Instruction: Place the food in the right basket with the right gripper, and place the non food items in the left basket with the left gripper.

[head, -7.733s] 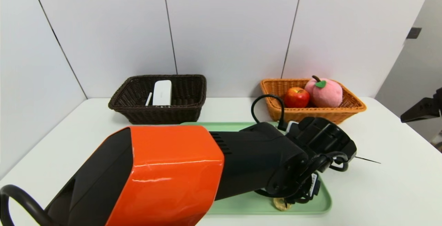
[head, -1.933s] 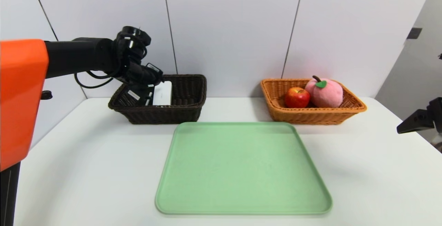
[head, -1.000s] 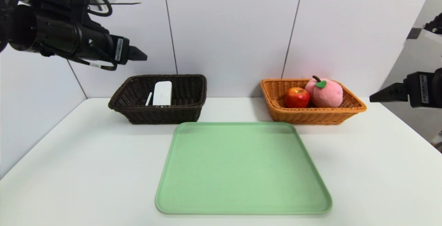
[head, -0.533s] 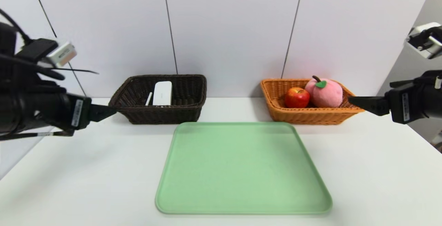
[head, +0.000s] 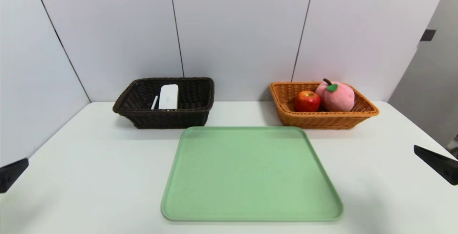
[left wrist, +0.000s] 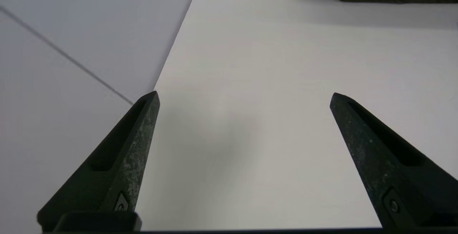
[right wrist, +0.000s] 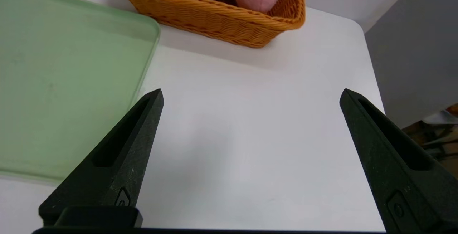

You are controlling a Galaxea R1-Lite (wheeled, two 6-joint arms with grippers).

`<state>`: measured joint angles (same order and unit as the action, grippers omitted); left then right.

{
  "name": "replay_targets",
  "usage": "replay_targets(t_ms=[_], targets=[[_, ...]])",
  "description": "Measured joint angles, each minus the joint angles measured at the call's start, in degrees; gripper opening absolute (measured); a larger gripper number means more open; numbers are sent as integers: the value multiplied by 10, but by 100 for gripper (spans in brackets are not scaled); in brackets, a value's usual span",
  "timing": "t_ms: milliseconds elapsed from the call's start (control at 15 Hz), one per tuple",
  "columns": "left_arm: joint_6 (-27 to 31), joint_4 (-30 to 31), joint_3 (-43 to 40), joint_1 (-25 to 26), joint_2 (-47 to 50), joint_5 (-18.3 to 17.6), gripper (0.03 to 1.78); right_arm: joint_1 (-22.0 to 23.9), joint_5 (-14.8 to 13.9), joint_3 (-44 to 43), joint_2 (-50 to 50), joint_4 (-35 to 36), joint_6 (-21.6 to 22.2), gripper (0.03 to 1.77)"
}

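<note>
White table (head: 89,176) fills the frame, grey wall panels behind; green tray (head: 250,176) lies flat at the middle front, nothing on it; dark basket (head: 168,117) sits at the back left just beyond the tray's far left corner, orange basket (head: 322,119) at the back right just beyond the far right corner, the two well apart.

Orange basket holds a pink plush peach (head: 336,96) with a red apple (head: 307,100) beside it on its left, the two touching; dark basket holds a white flat box (head: 168,96) lying toward its back, a thin white stick (head: 154,102) just beside it.

Left gripper (left wrist: 243,96) sits low at the table's left edge, over bare table near the side wall, fingers spread wide, nothing between them; only one fingertip shows in the head view.

Right gripper (right wrist: 250,94) sits low at the right edge, over bare table between the tray's right rim and the table edge, pointing toward the orange basket, fingers spread wide, nothing between them.
</note>
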<state>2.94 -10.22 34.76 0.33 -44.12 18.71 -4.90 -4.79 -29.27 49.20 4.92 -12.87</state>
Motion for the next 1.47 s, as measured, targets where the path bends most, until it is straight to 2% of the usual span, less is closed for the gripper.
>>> replay_targets(t_ms=[200,400,533,667,867,1000,1200,1333,1467], targets=[[2,-30,-85,17,132,-16,169,18,-3,60,-104,-9,-2,170],[10,-116,-125,19,264,-54,169,24,-1,95,-210,-49,-2,170],[39,-160,-145,11,345,-77,169,25,2,115,-278,-97,-2,170],[80,-165,-163,6,398,-107,169,31,4,139,-334,-125,0,170],[95,-127,-196,3,431,-118,169,41,20,165,-414,-128,-5,170],[92,-67,-226,2,439,-119,169,44,30,192,-457,-105,-10,170],[94,86,-305,2,442,-122,169,45,58,272,-484,2,-35,170],[93,184,-336,2,443,-133,169,46,89,287,-490,19,-33,170],[73,164,-345,2,443,-173,169,46,85,292,-492,-38,1,170]])
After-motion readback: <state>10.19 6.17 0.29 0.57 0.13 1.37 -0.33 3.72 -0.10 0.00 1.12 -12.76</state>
